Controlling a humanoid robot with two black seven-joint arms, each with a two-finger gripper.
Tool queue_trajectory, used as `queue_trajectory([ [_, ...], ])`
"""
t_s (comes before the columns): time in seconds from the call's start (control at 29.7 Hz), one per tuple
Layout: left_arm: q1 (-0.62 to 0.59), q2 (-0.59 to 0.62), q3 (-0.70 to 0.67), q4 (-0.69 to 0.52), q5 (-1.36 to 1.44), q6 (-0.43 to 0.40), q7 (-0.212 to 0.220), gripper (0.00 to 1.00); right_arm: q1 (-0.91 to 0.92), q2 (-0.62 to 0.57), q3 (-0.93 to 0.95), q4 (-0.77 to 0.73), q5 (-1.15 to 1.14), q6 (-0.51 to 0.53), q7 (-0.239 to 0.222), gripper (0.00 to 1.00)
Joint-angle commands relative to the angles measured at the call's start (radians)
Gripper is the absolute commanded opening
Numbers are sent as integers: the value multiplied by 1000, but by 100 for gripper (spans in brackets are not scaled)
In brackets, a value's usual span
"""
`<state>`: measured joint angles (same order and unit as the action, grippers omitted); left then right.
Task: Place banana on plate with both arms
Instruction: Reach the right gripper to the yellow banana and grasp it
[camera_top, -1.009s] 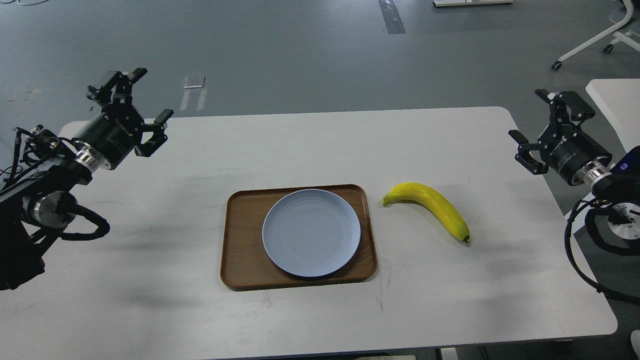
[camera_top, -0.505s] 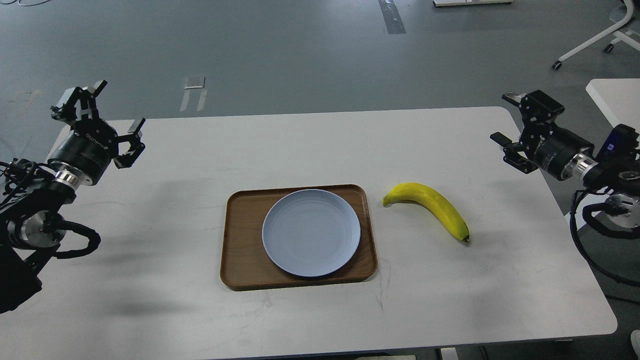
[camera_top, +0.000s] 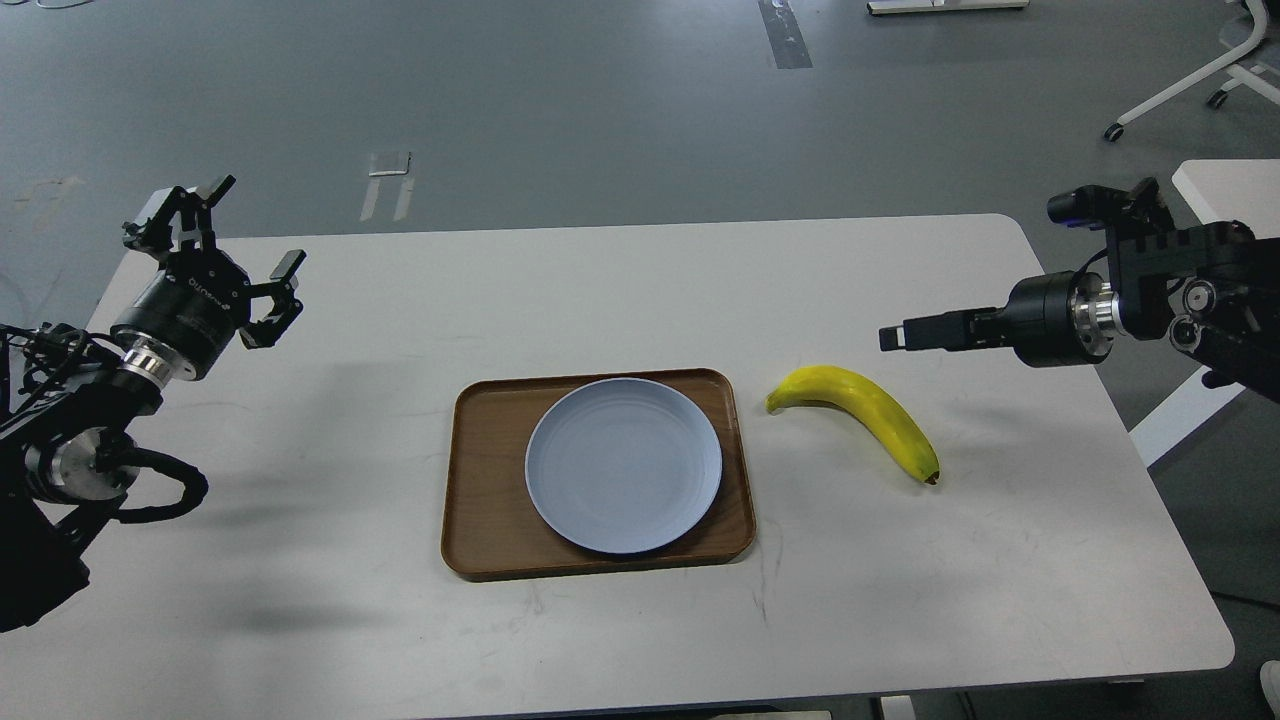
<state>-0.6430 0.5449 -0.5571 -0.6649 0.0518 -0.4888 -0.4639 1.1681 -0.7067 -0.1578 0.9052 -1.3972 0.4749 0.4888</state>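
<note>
I count two arms, two grippers, one tray, one plate, one banana and one white surface (camera_top: 620, 300).

At about 9 o'clock, my left gripper (camera_top: 225, 240) hangs over the left edge of the surface. Its fingers (camera_top: 288, 266) are spread wide apart and it grips nothing. It is well apart from the tray.

In the middle sits the one brown tray (camera_top: 480, 480), flat on the surface. The one plate (camera_top: 623, 465) lies inside it, pushed toward the tray's right side. The plate is round, shallow and pale blue-grey, with faint rings in it. Nothing lies on it.

At about 3 o'clock from the plate, just past the tray's right edge, the one banana (camera_top: 860, 415) lies flat on the surface. It is near the tray but not touching it. It is bright yellow and curved like a bow. Its greenish stem end points to the tray, and its dark tip points to about 5 o'clock.

At 3 o'clock, my right gripper (camera_top: 900, 334) reaches in over the surface, pointing left. It hangs near the banana, at its 1 o'clock, and does not touch it. I see it from the side as one thin dark bar, so I cannot tell whether it is spread or clenched.
</note>
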Motion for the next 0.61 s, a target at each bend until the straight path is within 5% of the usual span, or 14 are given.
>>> queue_trajectory([
  [0.0,-1,0,0,-1,0,0,1,98,9,29,-35,-5,-39,-21,0,100],
  [0.57,-1,0,0,1,-1,0,-1,98,-25,266,-177,-210,-37,-185,0,98],
])
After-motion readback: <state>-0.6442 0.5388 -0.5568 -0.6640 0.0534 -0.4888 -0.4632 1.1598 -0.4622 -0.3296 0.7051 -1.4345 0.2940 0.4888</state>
